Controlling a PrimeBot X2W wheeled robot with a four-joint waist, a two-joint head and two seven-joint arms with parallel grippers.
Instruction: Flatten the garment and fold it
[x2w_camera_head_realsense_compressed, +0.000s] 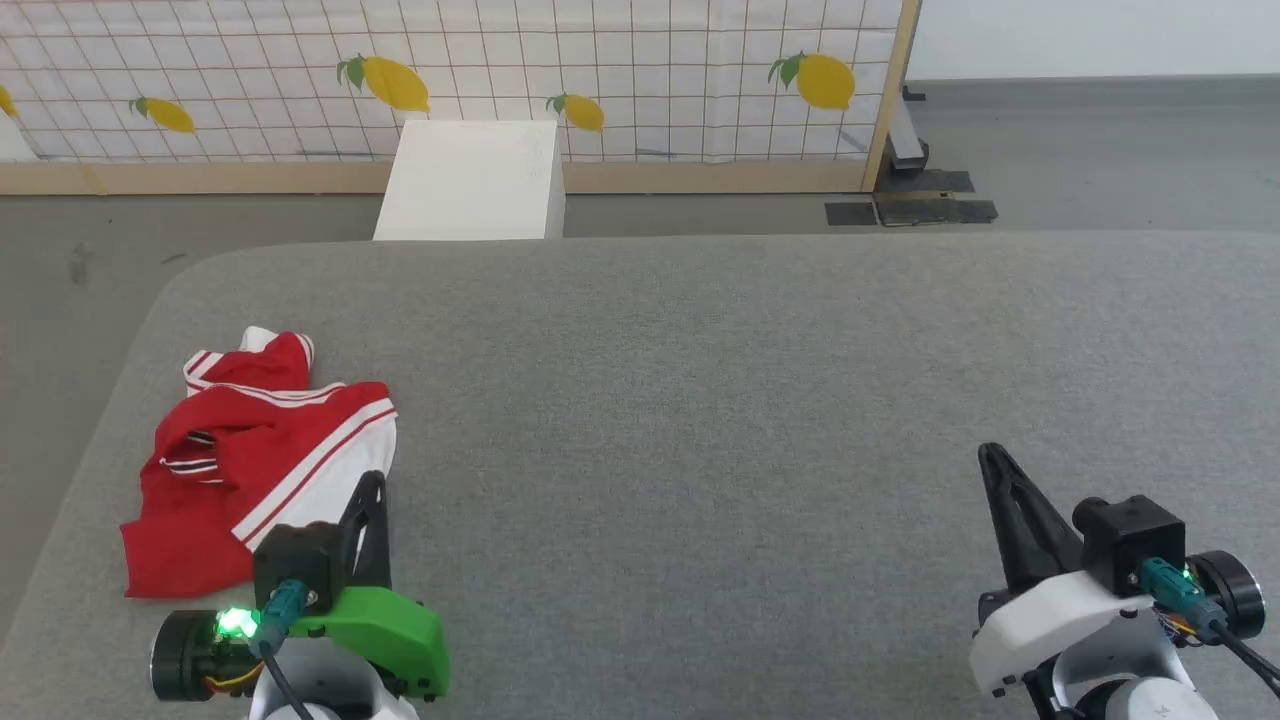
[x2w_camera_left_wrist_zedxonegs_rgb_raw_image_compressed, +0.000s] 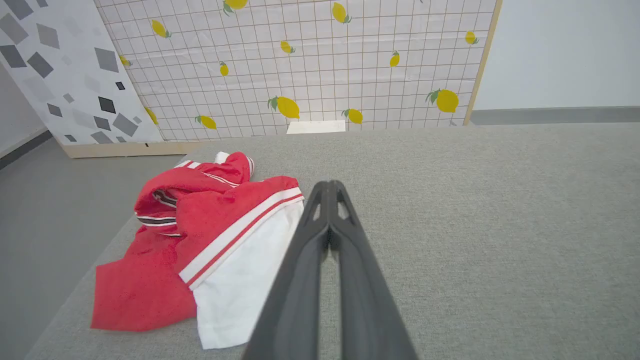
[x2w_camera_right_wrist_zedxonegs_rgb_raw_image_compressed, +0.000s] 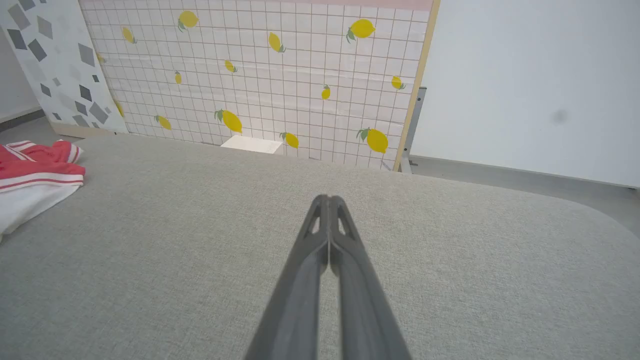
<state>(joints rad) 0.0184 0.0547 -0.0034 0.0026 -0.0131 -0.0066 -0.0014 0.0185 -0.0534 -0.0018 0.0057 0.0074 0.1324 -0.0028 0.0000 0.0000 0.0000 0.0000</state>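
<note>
The garment (x2w_camera_head_realsense_compressed: 250, 450) lies crumpled in a heap at the left end of the grey table (x2w_camera_head_realsense_compressed: 720, 400). It is red with a white sleeve and red-and-white striped trim; any lettering is hidden in the folds. In the left wrist view the garment (x2w_camera_left_wrist_zedxonegs_rgb_raw_image_compressed: 200, 240) sits just left of my left gripper (x2w_camera_left_wrist_zedxonegs_rgb_raw_image_compressed: 329, 187). That left gripper (x2w_camera_head_realsense_compressed: 374, 482) is shut with nothing in it, its tip just right of the white sleeve. My right gripper (x2w_camera_head_realsense_compressed: 990, 455) is shut and empty over bare table at the lower right. The right wrist view shows the right gripper (x2w_camera_right_wrist_zedxonegs_rgb_raw_image_compressed: 327, 200) and the garment (x2w_camera_right_wrist_zedxonegs_rgb_raw_image_compressed: 30, 185) at its far left.
A white box (x2w_camera_head_realsense_compressed: 470, 180) stands on the floor beyond the table's far edge. Behind it runs a lemon-patterned grid panel (x2w_camera_head_realsense_compressed: 650, 70) with a wooden frame. The table's left corner (x2w_camera_head_realsense_compressed: 170, 290) is rounded, close to the garment. Grey tabletop stretches between the two grippers.
</note>
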